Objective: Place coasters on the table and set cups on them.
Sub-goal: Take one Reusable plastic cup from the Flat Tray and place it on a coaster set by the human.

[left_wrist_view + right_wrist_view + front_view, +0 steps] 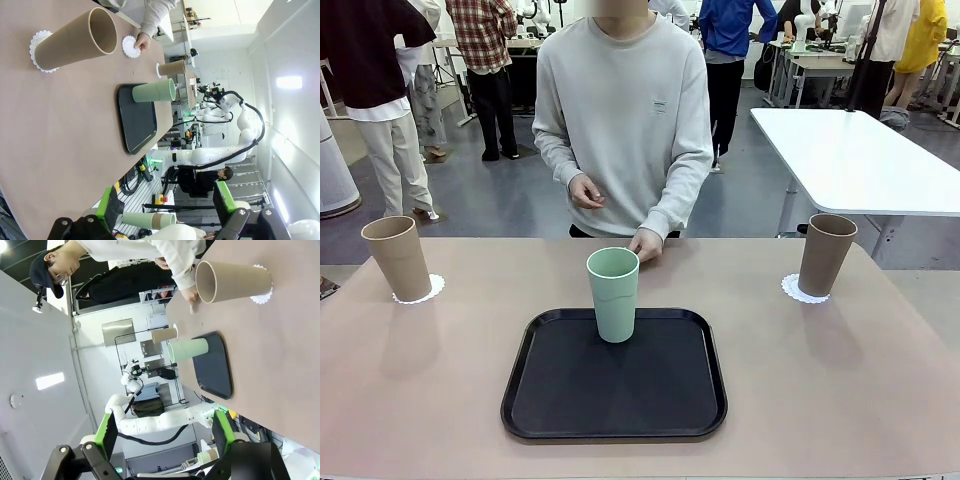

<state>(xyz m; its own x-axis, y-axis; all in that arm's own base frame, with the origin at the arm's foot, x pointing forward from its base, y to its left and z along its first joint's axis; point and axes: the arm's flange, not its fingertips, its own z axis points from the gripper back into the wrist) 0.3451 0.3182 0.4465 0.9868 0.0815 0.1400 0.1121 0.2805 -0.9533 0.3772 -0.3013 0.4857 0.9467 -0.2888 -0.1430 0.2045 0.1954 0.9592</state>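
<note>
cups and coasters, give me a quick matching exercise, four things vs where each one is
Things:
1. mint green cup
2. left tan cup
3. loose coaster
4. black tray

Places:
a. at the person's hand, by the far table edge
b. middle of the table, on the robot's side
c. standing on the tray
d. standing on a lacy coaster

Pairs: 1-c, 2-d, 3-a, 4-b
</note>
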